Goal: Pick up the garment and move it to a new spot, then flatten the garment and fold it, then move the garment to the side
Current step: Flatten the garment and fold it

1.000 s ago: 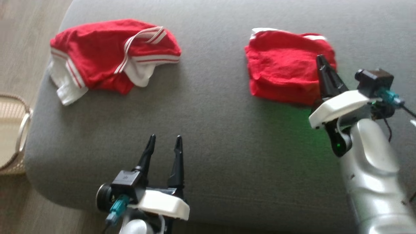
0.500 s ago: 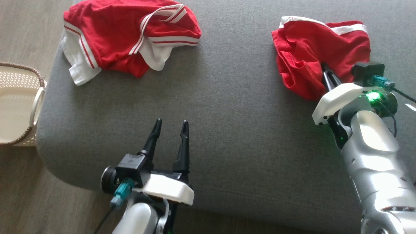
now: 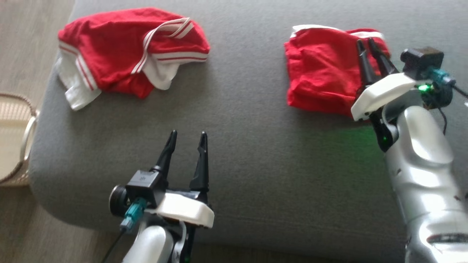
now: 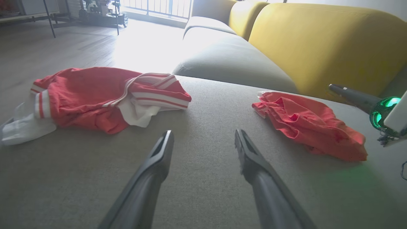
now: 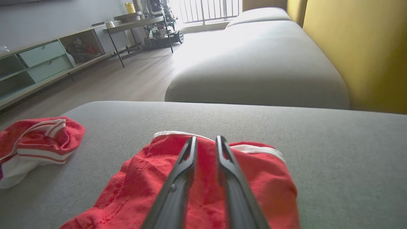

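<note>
The folded red garment with a white trimmed edge (image 3: pixel 318 76) lies in the upper right of the head view, flat on the wide grey fabric sofa cushion (image 3: pixel 237 146). The right gripper (image 3: pixel 365 41) reaches over its right part, the two dark fingers (image 3: pixel 360 58) parted by a narrow gap (red cloth shows behind the gap, none pinched in it). In the right wrist view the same gripper (image 5: pixel 206 138) rises from the bottom centre, its tips near the far white edge of the garment (image 5: pixel 260 178) in the lower middle of the frame. Whether the fingers touch the cloth cannot be told. The left gripper (image 3: pixel 188 133) sits at the lower centre-left of the head view above bare cushion, fingers spread wide and empty. In the left wrist view (image 4: pixel 204 133) it points between the two garments. A crumpled red garment with white stripes (image 3: pixel 117 54) lies in the upper left, well apart from the folded one (image 4: pixel 311 127). A pale woven basket (image 3: pixel 14 146) shows at the left edge, and a yellow sofa backrest (image 4: pixel 318 41) rises at the upper right of the left wrist view.
</note>
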